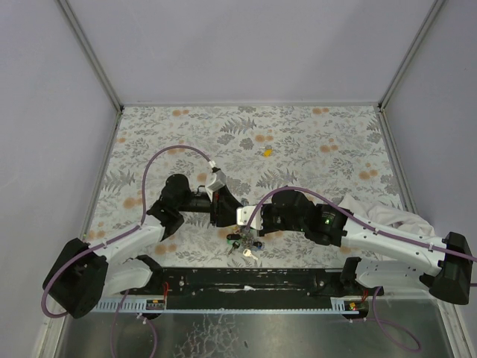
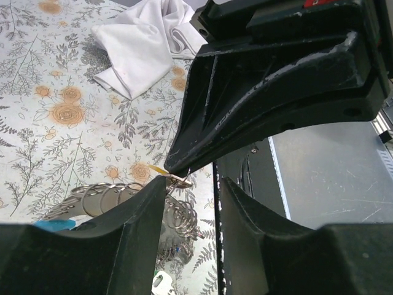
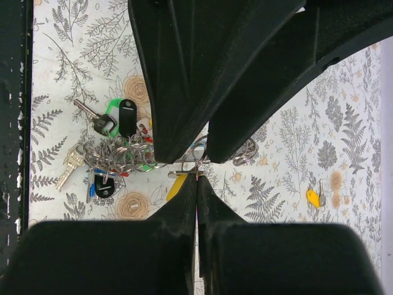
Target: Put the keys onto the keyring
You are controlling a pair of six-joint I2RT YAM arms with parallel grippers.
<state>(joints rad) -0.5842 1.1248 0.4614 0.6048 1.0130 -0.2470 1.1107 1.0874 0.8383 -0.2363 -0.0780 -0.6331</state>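
Right gripper [image 3: 196, 179] pinched tight on yellow key [image 3: 175, 188]. Left gripper [image 3: 196, 158] half-apart astride silvery coiled keyring [image 3: 120, 158], grip unclear.

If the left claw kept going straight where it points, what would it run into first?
Most likely the shut right claw, whose tip pinches the keyring just ahead of the left claw; depth is hard to judge.

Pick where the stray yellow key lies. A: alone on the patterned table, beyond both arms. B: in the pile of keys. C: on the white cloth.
A: the stray yellow key lies by itself on the table, far past the pile of keys and well clear of the white cloth.
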